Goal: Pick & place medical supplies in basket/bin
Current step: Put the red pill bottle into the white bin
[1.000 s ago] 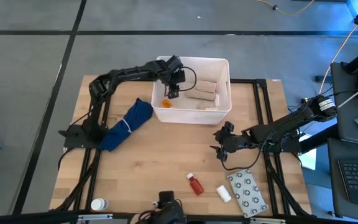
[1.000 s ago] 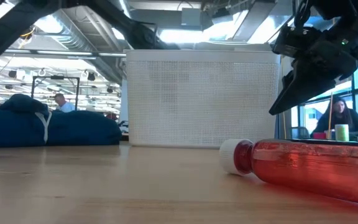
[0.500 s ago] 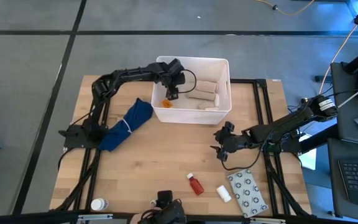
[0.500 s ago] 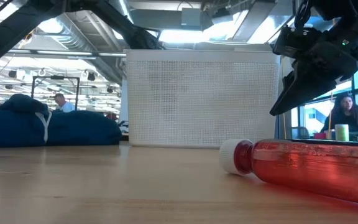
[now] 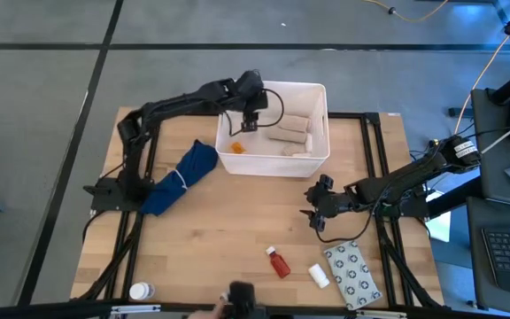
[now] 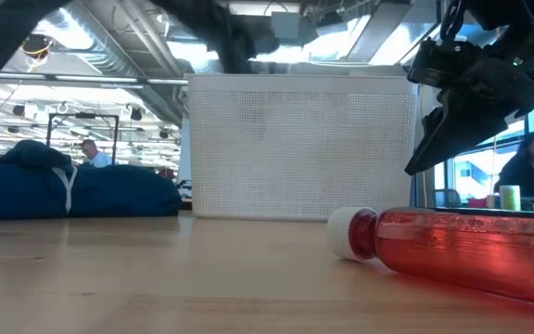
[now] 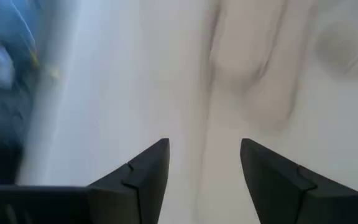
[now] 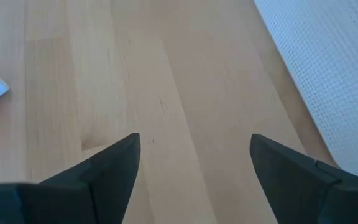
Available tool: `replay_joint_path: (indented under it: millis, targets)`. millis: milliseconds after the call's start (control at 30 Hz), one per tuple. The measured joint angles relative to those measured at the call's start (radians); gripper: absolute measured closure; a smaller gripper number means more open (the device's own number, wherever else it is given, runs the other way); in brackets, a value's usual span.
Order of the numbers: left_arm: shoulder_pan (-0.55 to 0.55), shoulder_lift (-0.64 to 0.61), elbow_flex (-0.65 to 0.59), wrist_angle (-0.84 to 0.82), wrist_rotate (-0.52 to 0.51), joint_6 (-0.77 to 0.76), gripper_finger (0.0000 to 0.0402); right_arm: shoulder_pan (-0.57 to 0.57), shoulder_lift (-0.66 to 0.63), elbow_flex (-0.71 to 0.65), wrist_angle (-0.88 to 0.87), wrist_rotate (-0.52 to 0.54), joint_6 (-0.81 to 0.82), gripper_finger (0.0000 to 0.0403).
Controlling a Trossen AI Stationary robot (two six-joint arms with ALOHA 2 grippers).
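The wooden worktop (image 5: pixel 211 239) holds the big white bin (image 5: pixel 315 155), with beige rolls (image 5: pixel 292 131) already inside. The left hand (image 5: pixel 249 121) hangs above the bin, fingers apart and empty. The right hand (image 5: pixel 312 215) waits near the bin, spread wide, holding nothing. The grey packet (image 5: pixel 352 270) looks flat and floppy. The small red bottle (image 5: pixel 278 262) lies in front of the bin; it looks light, hard and slippery, so grip it across the middle

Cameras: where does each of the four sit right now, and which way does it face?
High: overhead, straight down; both arms, bin.
Low: table height, level across; red bottle, right gripper above.
Left wrist: inside the bin, left gripper jaws open, beige rolls.
Right wrist: down at the table, jaws open.
High and low share the bin, red bottle and blue cloth.
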Motion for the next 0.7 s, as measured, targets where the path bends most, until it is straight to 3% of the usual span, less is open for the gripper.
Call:
replay_joint_path:
  millis: [200,433,533,700]
  targets:
    - [-0.146,-0.142,0.015,-0.029,0.179,0.031,0.0210,0.000,0.000,0.000,-0.019,0.000,0.024,0.0099]
    - [-0.420,-0.150,0.012,-0.119,0.398,0.010,0.0184,0.000,0.000,0.000,-0.045,-0.016,0.053,0.0099]
    - [-0.545,-0.105,0.012,-0.115,0.411,-0.002,0.0172,0.000,0.000,0.000,-0.053,-0.016,0.073,0.0099]
    - [-0.721,-0.016,0.011,-0.102,0.288,-0.006,0.0167,0.000,0.000,0.000,-0.057,-0.016,0.102,0.0099]
